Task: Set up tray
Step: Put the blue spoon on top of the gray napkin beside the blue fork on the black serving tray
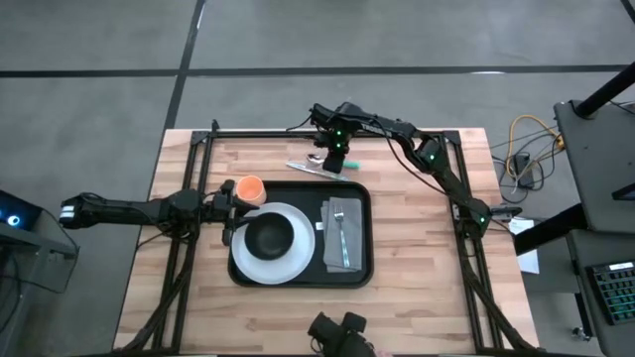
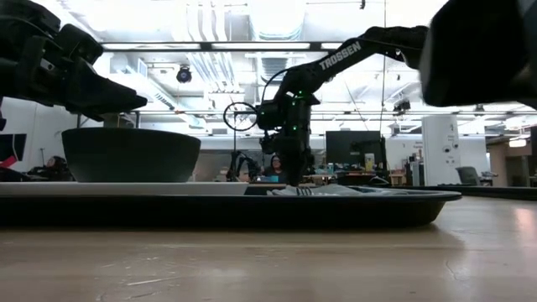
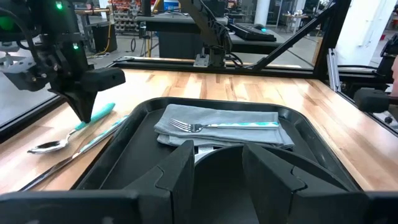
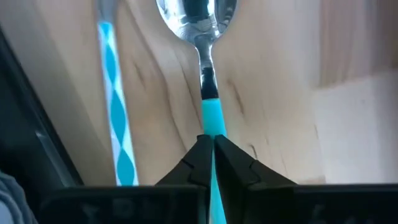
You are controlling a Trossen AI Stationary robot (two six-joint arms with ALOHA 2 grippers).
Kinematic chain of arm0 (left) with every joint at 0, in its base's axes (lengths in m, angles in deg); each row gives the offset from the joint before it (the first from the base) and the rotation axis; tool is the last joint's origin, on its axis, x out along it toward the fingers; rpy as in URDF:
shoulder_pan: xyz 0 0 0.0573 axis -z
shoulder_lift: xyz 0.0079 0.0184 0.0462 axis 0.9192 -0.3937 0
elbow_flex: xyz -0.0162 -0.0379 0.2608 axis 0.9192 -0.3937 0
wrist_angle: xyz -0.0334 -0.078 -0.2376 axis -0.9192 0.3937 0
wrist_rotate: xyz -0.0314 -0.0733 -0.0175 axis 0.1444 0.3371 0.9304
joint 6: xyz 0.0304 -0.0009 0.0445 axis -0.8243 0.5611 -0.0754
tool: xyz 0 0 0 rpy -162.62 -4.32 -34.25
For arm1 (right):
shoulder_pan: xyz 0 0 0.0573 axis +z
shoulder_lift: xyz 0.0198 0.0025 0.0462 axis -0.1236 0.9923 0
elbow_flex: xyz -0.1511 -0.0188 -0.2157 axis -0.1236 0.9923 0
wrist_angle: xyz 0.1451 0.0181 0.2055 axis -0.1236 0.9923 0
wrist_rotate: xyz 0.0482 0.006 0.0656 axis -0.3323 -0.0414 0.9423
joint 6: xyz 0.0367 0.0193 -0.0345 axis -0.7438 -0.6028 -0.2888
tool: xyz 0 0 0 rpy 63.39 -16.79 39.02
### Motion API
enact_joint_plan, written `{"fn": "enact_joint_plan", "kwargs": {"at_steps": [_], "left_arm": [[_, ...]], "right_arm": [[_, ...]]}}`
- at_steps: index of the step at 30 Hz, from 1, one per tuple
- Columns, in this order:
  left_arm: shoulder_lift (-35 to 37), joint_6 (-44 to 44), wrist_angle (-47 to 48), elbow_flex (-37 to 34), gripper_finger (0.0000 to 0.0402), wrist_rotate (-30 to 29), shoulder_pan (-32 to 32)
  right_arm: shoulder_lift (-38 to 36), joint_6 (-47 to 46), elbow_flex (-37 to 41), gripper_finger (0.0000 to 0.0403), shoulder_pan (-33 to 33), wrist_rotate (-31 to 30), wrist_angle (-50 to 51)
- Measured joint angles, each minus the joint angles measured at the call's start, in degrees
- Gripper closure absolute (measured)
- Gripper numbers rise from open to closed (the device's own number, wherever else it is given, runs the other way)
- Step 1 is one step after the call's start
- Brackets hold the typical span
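Note:
The black tray (image 1: pixel 362 270) lies mid-table. On its left half a white plate (image 1: pixel 248 264) carries a black bowl (image 1: pixel 270 236); on its right half a fork (image 3: pixel 211 126) rests on a folded grey napkin (image 1: pixel 342 238). Beyond the tray's far rim a teal-handled spoon (image 3: pixel 46 146) and a striped-handled knife (image 4: pixel 115 93) lie on the wood. My right gripper (image 1: pixel 337 157) stands over the spoon, shut above it. My left gripper (image 1: pixel 230 213) is open at the bowl's left side, above its rim (image 2: pixel 130 134) in the low view, its fingers (image 3: pixel 177 168) apart. My right gripper has its two fingertips shut over the spoon's teal handle (image 4: pixel 211 121), about midway along the spoon. It comes from above, pointing down, with the handle running beneath the shut tips. The spoon's bowl (image 4: pixel 196 15) rests on the table.
An orange cup (image 1: pixel 249 188) stands at the tray's far-left corner, close to my left gripper. The knife lies alongside the spoon, between it and the tray's far rim (image 3: pixel 186 102). Black frame rails (image 1: pixel 198 149) border the table.

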Motion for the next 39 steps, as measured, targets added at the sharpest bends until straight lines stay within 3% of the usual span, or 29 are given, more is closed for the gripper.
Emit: {"fn": "enact_joint_plan", "kwargs": {"at_steps": [14, 19, 22, 28, 32, 39], "left_arm": [[0.0, 0.0, 0.0, 0.0, 0.0283, 0.0, 0.0], [0.0, 0.0, 0.0, 0.0, 0.0283, 0.0, 0.0], [0.0, 0.0, 0.0, 0.0, 0.0283, 0.0, 0.0], [0.0, 0.0, 0.0, 0.0, 0.0283, 0.0, 0.0], [0.0, 0.0, 0.0, 0.0, 0.0283, 0.0, 0.0], [0.0, 0.0, 0.0, 0.0, 0.0283, 0.0, 0.0]], "right_arm": [[-5.2, -6.9, 0.1, 0.0395, -0.3, 0.1, 1.7], [-4.9, -5.6, 0.1, 0.0389, -0.3, 0.3, 0.7], [-3.9, -5.4, 0.1, 0.0364, -0.5, 2.4, 0.8], [-2.3, -3.8, 0.2, 0.027, -0.9, 2.5, 1.3], [-1.5, -2.2, 0.5, 0.0219, -1.0, -2.6, 1.4], [-1.4, 3.2, 4.0, 0.0189, -1.4, -3.3, 1.4]]}}
